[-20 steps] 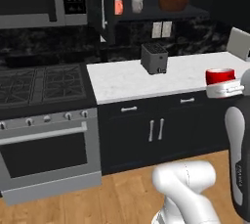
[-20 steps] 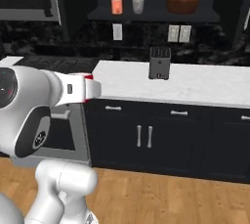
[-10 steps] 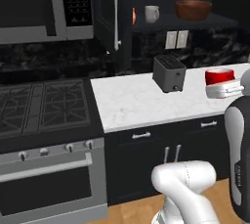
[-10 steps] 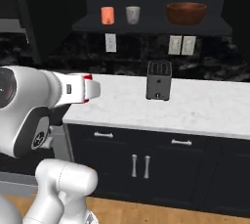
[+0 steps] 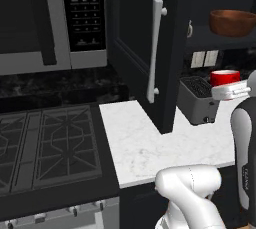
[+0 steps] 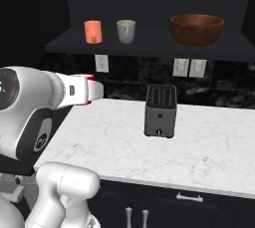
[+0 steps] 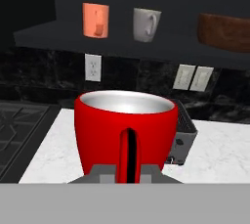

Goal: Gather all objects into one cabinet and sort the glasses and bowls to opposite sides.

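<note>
While the gripper (image 7: 128, 171) holds the red cup (image 7: 125, 131), cabinet (image 6: 149, 48) looms nearer.

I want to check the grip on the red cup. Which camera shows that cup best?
The hand view: the red cup sits close, upright, its handle facing the camera and the rim and pale inside plain. The left base view shows its upper part above the gripper. In the right base view just a red sliver peeks past the arm.

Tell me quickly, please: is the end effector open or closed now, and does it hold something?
End effector: closed, holding the red cup by its handle.
</note>
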